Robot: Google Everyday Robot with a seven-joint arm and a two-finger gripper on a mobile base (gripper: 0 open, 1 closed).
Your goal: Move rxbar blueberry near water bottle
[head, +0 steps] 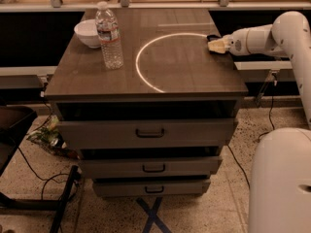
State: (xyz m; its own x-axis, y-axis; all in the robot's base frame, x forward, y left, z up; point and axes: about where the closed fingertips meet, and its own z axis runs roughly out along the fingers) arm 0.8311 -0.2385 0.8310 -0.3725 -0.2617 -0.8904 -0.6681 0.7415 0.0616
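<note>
The blueberry bar (212,37) shows only as a small dark patch at the very tip of the gripper (216,44), on the far right edge of the table (184,79). It lies right against the gripper's pale end, on its far side. Whether the gripper is clamped on the bar or loose beside it cannot be told from this view.

The gripper is low over the table top, pointing toward the picture's left, at the end of a white arm (257,39) that reaches in from the right. Just in front of the tip runs a thin white ring (139,57) marked on the table top.

The water bottle (109,38) stands upright well apart from the gripper, across the ring on the table's left side. A small white bowl (88,33) sits just beside the bottle, on the side away from the gripper.

Below the gripper's level, the table front has three drawers (148,132) with dark handles. The robot's white body (282,178) fills the lower right corner.
</note>
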